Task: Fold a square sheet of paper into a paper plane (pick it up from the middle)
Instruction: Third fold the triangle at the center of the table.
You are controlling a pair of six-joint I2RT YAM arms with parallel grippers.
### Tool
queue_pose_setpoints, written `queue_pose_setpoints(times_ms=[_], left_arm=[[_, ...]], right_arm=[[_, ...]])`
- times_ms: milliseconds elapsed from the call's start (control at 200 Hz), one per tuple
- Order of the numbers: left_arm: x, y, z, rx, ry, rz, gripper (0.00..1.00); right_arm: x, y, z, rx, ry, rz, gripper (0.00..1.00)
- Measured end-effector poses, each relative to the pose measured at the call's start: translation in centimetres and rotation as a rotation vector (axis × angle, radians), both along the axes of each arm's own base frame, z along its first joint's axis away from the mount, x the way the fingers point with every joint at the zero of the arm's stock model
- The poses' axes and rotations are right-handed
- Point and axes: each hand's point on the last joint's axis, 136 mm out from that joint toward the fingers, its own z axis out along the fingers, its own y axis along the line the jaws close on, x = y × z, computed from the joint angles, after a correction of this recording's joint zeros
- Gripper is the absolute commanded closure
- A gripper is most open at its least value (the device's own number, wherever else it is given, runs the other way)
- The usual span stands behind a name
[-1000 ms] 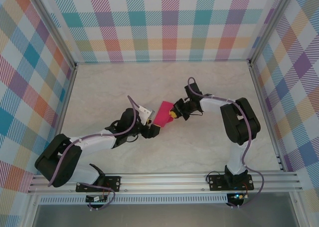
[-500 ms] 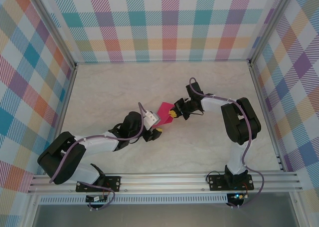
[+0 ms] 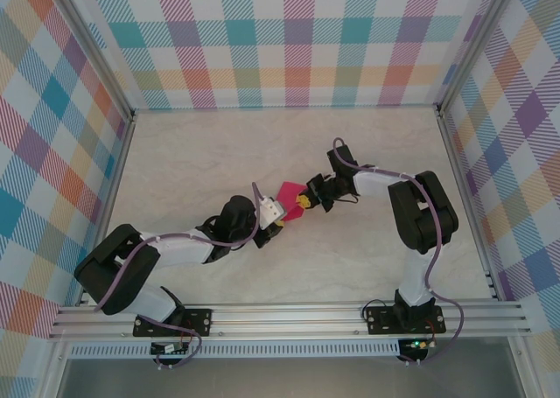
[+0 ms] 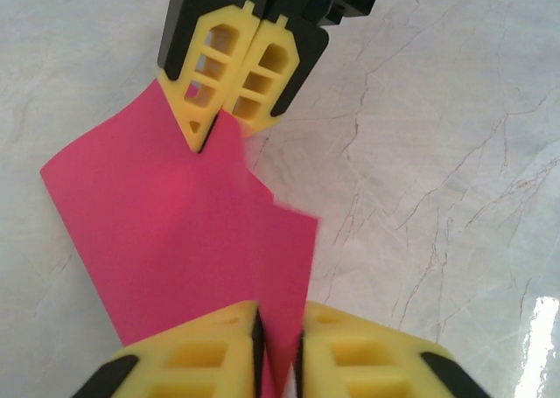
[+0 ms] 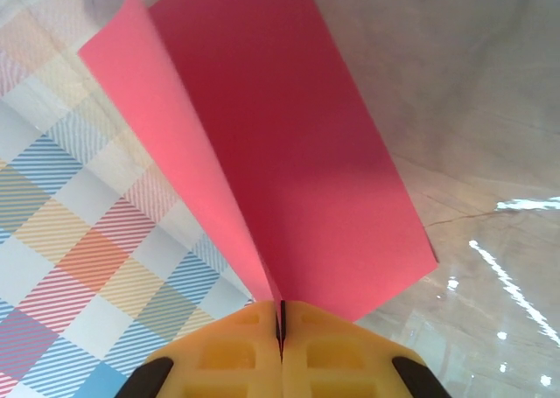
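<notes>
Left tool and right tool clamp pink paper above table.

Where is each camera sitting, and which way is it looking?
Top external: high up behind the robot, looking down on the table; the whole left arm and right arm show, meeting at the pink paper.
Left wrist: on the left arm, looking past the left gripper across the paper at the right gripper.
Right wrist: on the right arm, looking past its own shut yellow fingertips along the folded paper toward the plaid wall.
Shared: the top and left wrist views both show the two grippers at opposite edges of the paper.
</notes>
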Motion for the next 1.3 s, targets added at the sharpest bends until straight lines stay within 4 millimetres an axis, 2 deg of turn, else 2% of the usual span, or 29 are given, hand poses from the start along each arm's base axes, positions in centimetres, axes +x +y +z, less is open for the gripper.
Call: queue_pose_setpoints(times_ms=[110,210,310,400,500,595,790,1050,1300], left_arm=[[0.1,-0.6,0.1,-0.011,0.016,-0.014,0.97],[0.1,-1.1,0.0,-0.019,0.055,-0.022,0.99],[0.1,-1.6,-0.2,-0.04,0.115,-0.012,1.0],[0.0,-1.9,-0.5,-0.066,0.176,0.008,1.0],[0.1,-2.2,-0.9,-0.087,0.257,0.043,1.0],[0.4,-2.8,-1.0,-0.112,0.335,0.082,1.0],[0.9,-3.7,-1.1,-0.174,0.484,0.161,1.0],[0.9,-5.1,-1.0,-0.267,0.673,0.231,1.0],[0.6,-5.6,-1.8,-0.32,0.803,0.275,1.0]], right_arm=[[-0.2,-0.1,-0.2,-0.004,-0.01,0.018,0.67],[-0.5,-0.4,-0.2,-0.019,-0.034,0.044,0.51],[-0.6,-1.1,0.4,-0.05,-0.084,0.068,0.4],[-0.2,-2.1,1.9,-0.079,-0.169,0.081,0.33],[0.0,-3.5,3.5,-0.12,-0.288,0.095,0.31],[-0.4,-4.8,4.2,-0.173,-0.383,0.113,0.31],[-1.5,-6.4,3.7,-0.249,-0.501,0.175,0.33],[-1.7,-6.5,3.1,-0.253,-0.572,0.225,0.35],[-1.5,-6.0,3.0,-0.248,-0.6,0.246,0.35]])
